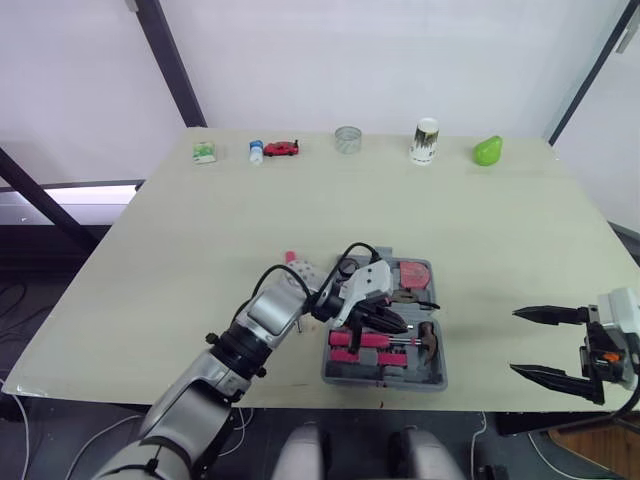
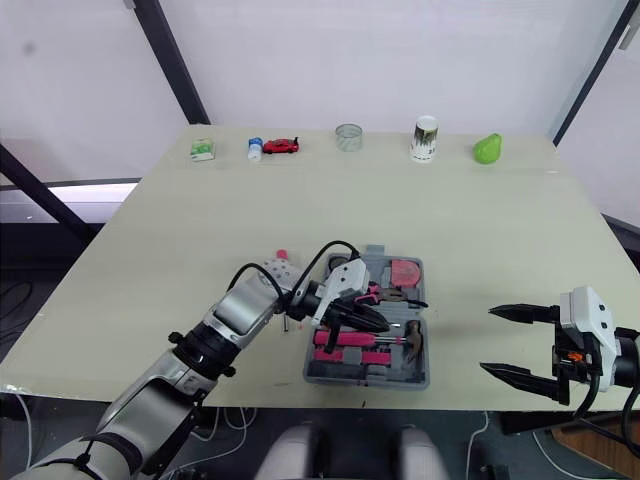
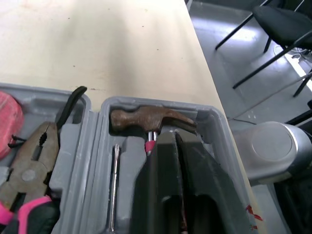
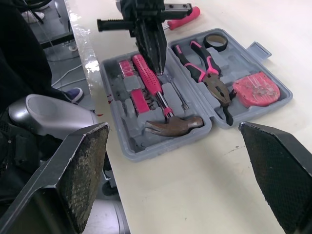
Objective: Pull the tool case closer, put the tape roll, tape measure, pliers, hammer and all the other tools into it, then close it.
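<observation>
The grey tool case (image 1: 380,381) lies open near the table's front edge. In it are a hammer (image 4: 175,126) with a pink handle, pliers (image 4: 209,78), a red tape measure (image 4: 256,89) and a black tape roll (image 4: 216,41). My left gripper (image 1: 395,325) is shut, its tips in the air over the hammer's handle, short of the rusty head (image 3: 146,119). A pink-handled tool (image 4: 183,18) lies on the table outside the case, behind my left arm. My right gripper (image 1: 514,342) hangs open and holds nothing, above the table's front right part, well right of the case.
Along the far edge stand a green box (image 1: 204,152), a small bottle (image 1: 256,151), a red toy car (image 1: 282,148), a metal tin (image 1: 348,139), a cup (image 1: 425,141) and a green pear (image 1: 487,151). The case sits close to the table's front edge.
</observation>
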